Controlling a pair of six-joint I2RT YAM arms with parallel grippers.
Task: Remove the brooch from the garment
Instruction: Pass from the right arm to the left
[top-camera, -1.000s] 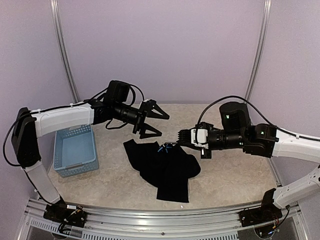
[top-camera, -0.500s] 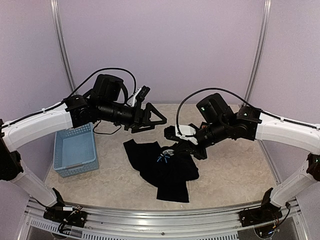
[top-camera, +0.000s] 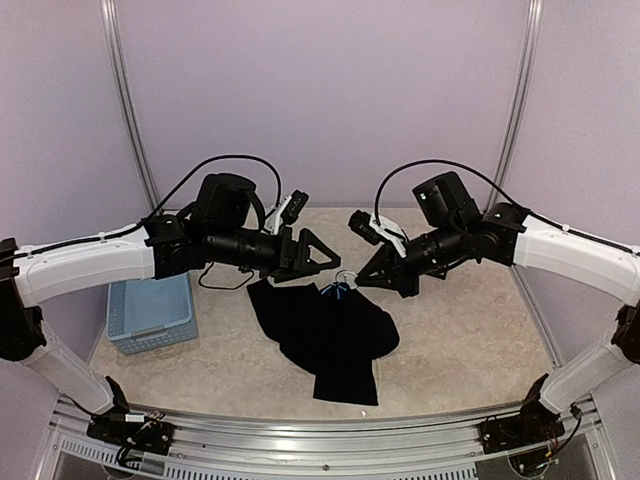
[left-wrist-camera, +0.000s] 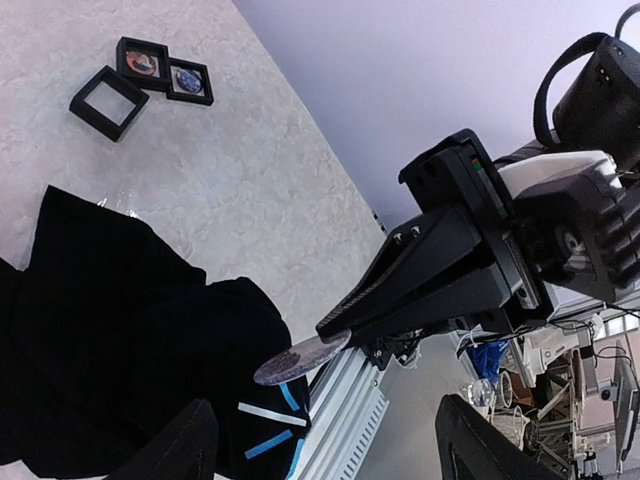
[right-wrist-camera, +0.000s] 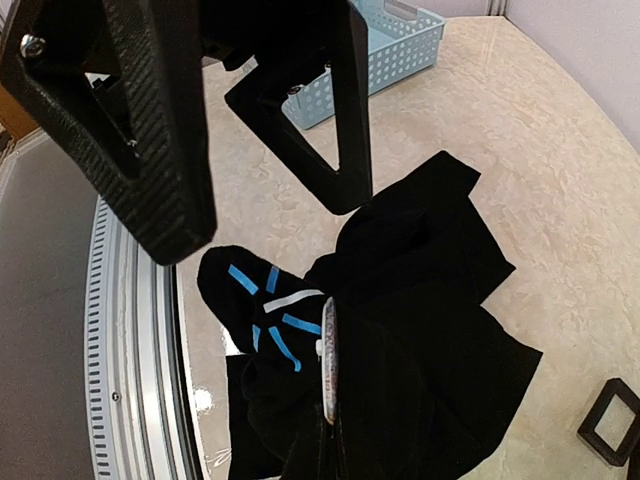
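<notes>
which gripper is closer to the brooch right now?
Right. The right gripper is shut on the brooch at the garment's neck; the left gripper hangs open just beside it, not touching.

Garment: blk, crumpled mid-table, blue-marked neck far side. Brooch: round disc at neck, in R jaws.

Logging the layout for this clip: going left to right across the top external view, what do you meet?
light-blue basket → left gripper → brooch → right gripper. The black garment spans the middle, so it is left out.
</notes>
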